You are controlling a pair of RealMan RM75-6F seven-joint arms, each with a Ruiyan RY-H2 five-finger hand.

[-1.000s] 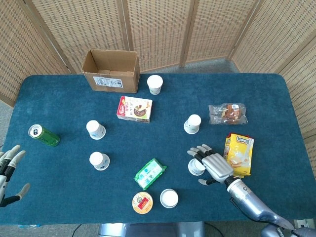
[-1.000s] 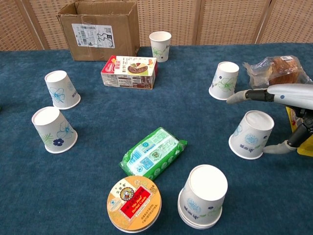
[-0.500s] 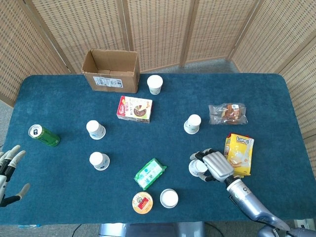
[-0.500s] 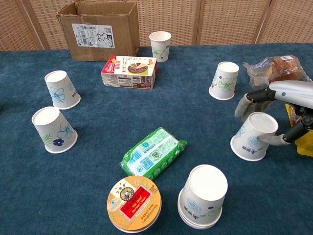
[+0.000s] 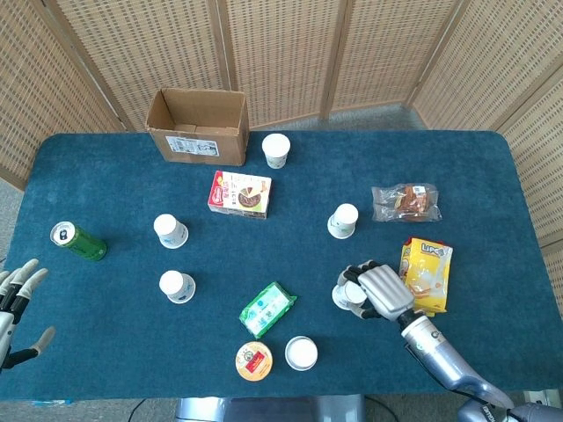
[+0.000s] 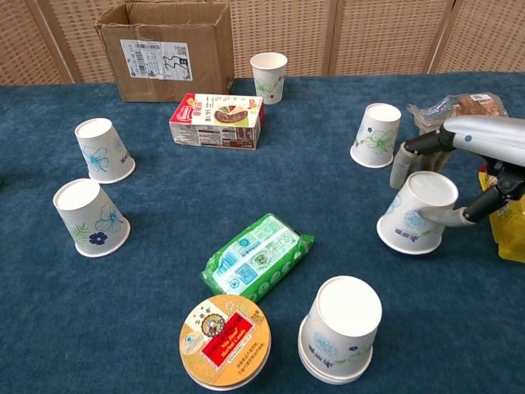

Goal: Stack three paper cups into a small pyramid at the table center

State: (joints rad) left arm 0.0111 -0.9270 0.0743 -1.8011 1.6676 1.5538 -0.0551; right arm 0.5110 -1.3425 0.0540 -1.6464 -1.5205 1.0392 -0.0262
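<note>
Right hand [image 6: 472, 176] has its fingers [image 6: 408, 161] wrapped round an inverted white floral paper cup [image 6: 417, 213] — tilted, on the right of the blue worktop [image 5: 123, 352], beside a yellow snack bag [image 5: 427, 274] — and too tight a squeeze could crumple the thin wall.

Not much lettering out here. The yellow bag [image 5: 426, 275] on the right carries a logo in the head view, too small to read for certain. The box [image 6: 166, 49] at the back wears a white shipping label [image 6: 154, 55] with barcodes and fine print, none of it legible. The red carton [image 6: 217, 121] has print along its side, blurred. The green pack [image 6: 257, 257] shows small white text and a code square, unreadable. The round tin [image 6: 225, 341] has a red band with characters, too tiny to make out.
</note>
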